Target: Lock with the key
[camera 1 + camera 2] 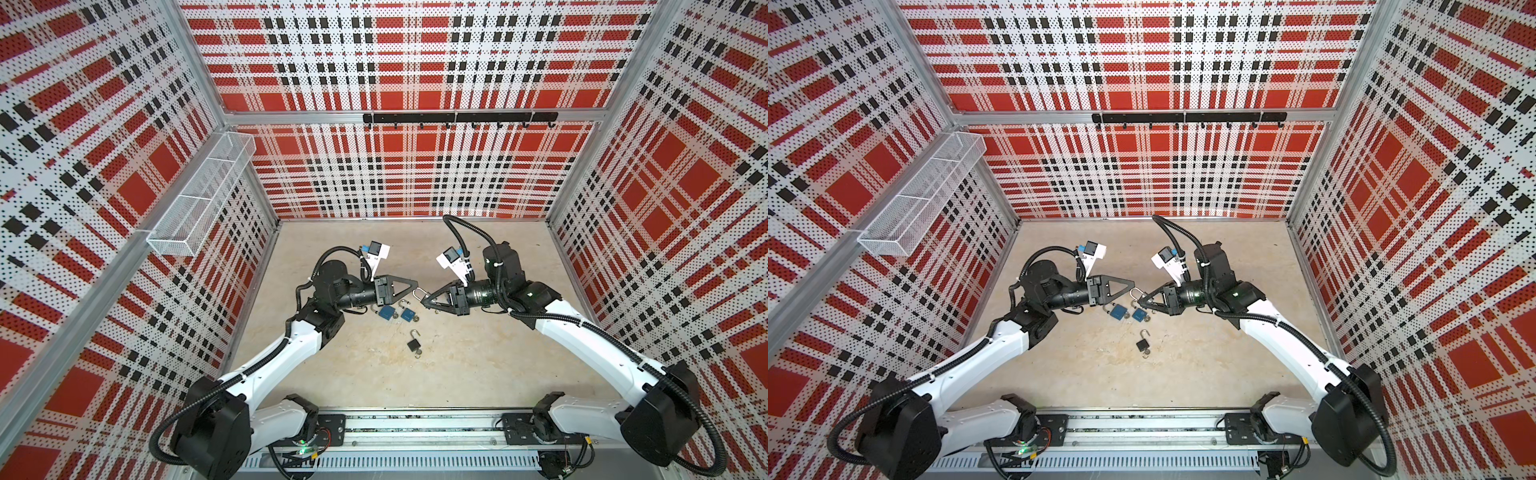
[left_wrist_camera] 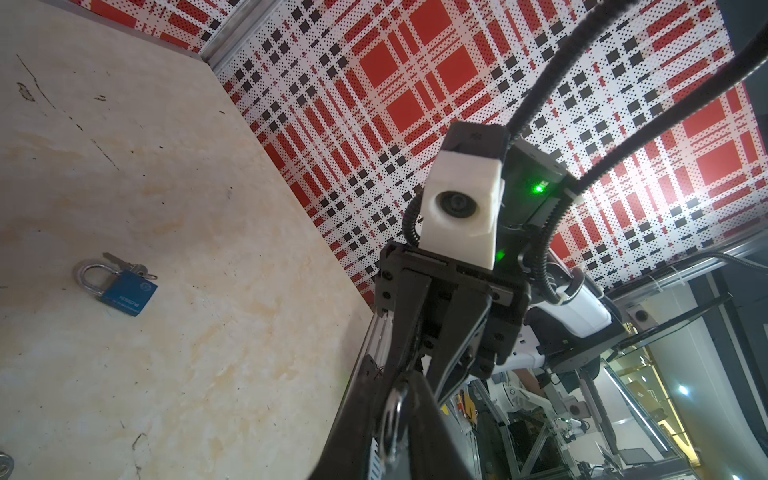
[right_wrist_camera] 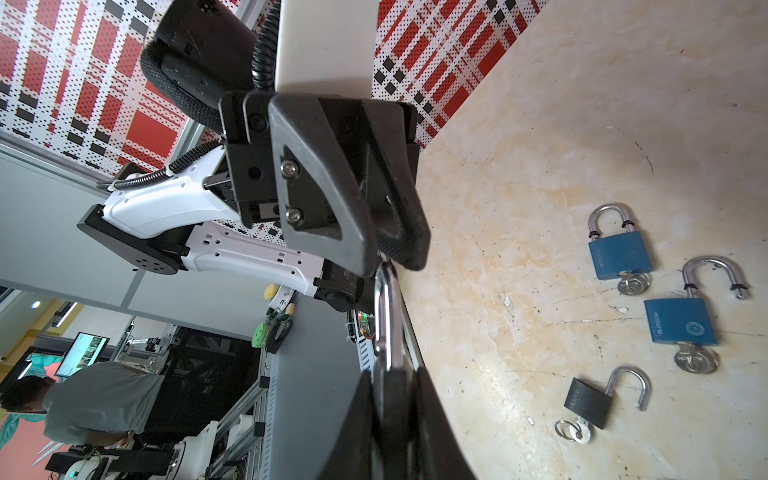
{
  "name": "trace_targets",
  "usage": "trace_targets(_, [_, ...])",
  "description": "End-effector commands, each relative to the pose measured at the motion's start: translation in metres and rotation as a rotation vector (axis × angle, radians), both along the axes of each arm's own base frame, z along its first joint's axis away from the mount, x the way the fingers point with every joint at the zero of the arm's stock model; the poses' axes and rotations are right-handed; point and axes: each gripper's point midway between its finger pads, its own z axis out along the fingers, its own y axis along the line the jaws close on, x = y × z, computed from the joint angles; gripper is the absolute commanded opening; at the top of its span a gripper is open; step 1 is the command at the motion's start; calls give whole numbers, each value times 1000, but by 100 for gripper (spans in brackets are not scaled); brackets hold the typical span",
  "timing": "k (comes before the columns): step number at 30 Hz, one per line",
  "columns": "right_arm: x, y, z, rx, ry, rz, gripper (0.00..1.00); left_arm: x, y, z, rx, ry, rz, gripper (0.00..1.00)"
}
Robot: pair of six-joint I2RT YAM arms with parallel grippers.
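Over the middle of the table (image 1: 478,365), the right gripper (image 1: 424,300) clamps the body of a padlock (image 1: 418,294) held aloft, and the left gripper (image 1: 416,286) is closing at its shackle (image 3: 384,316).

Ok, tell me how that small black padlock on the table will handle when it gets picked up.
The black padlock is probably rigid and dense for its size, being a solid block with a metal shackle. The open shackle may swivel in a grip. The key sticking from its base could snag or wobble.
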Motion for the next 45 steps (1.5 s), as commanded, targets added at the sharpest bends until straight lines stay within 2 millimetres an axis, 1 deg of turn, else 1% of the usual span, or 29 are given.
trace_targets(1, [5, 4, 23, 52, -78, 19, 0, -6, -4, 2, -3, -9, -30, 20])
trace_targets(6, [6, 5, 21, 49, -74, 19, 0, -8, -4, 0, -2, -6, -31, 17])
trace_targets(12, [6, 5, 24, 54, -78, 21, 0, -8, -5, -3, 2, 0, -32, 13])
trace_targets(20, [3, 6, 31, 83, -66, 34, 0, -7, -6, -11, 13, 12, -37, 7])
trace_targets(26, [-1, 8, 40, 128, -48, 61, 0, -7, -6, -15, 19, 14, -37, 0])
trace_targets(38, [-10, 8, 49, 182, -12, 105, 0, -2, -7, -28, 40, 23, -23, 0])
trace_targets(45, [-9, 10, 51, 205, -3, 112, 0, -7, -13, -30, 45, 25, -37, 0])
